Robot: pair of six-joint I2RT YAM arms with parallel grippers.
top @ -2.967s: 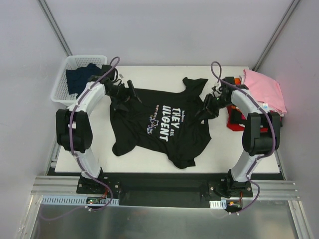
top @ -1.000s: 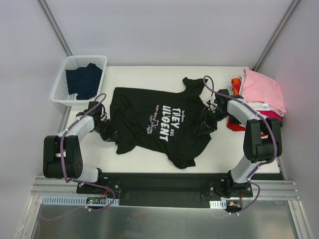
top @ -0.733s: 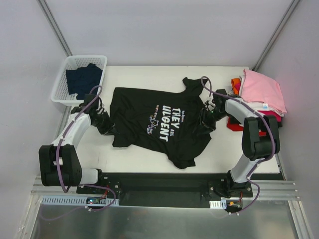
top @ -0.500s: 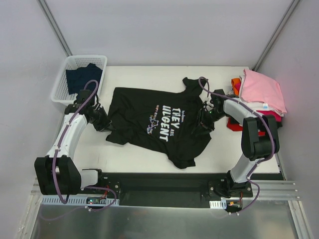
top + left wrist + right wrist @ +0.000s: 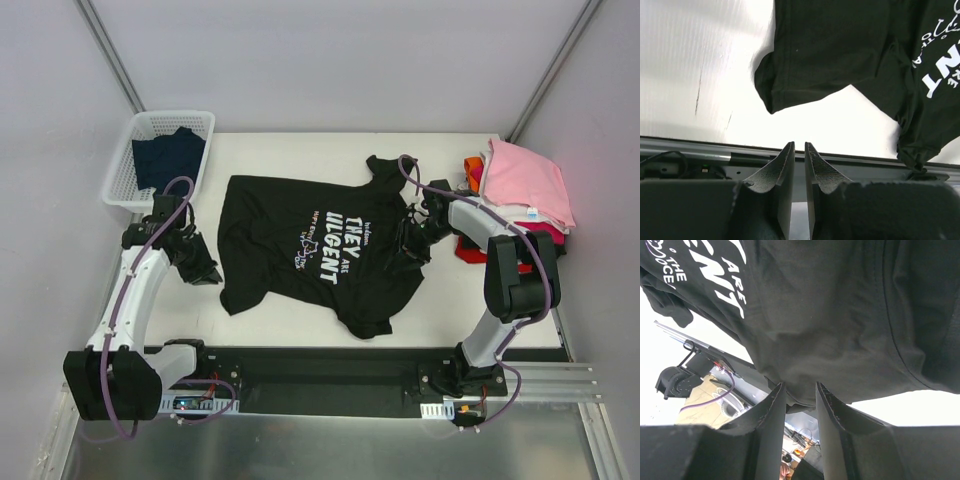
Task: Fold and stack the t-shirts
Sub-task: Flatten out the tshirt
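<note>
The black t-shirt (image 5: 285,225) lies just right of the empty, pressed-together left tool (image 5: 205,274); the right tool (image 5: 406,249) hovers empty over its right part.

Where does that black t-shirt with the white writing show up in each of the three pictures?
Top view: the black t-shirt lies spread over the middle of the table.
Left wrist view: upper right of the picture.
Right wrist view: fills most of the upper part.
Shared landmark: the white writing on its chest.
</note>
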